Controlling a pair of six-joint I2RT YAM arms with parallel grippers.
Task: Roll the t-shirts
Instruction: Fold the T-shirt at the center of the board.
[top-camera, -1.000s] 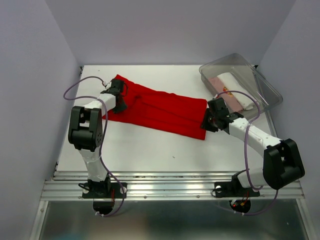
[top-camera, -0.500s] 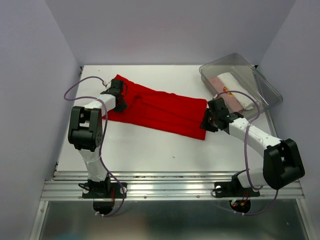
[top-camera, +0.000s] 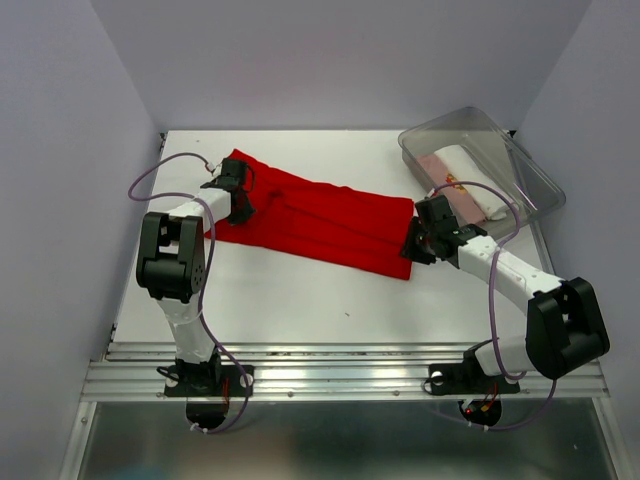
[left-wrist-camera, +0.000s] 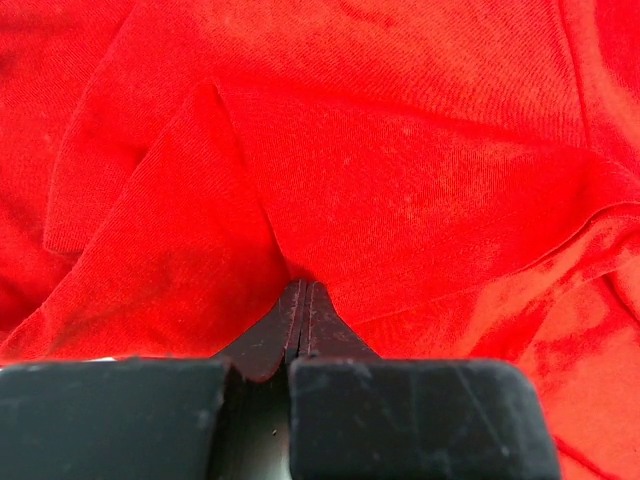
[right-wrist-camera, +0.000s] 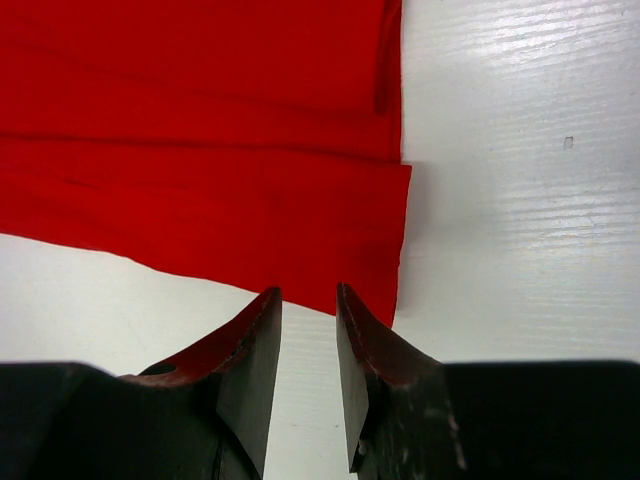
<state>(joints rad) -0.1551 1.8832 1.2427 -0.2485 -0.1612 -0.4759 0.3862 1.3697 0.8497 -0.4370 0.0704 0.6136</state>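
Note:
The red t-shirt lies folded into a long band across the middle of the white table, from far left to near right. My left gripper is at its left end, jaws pressed together on a pucker of the red cloth; the fingertips are at the fold. My right gripper is at the band's right end, slightly open and empty, its tips just short of the shirt's near right corner. A white t-shirt and a pale pink one with red print lie in the tub.
A clear plastic tub stands at the far right corner of the table, just behind my right arm. Grey walls close in the left, back and right. The table's metal front rail runs along the near edge.

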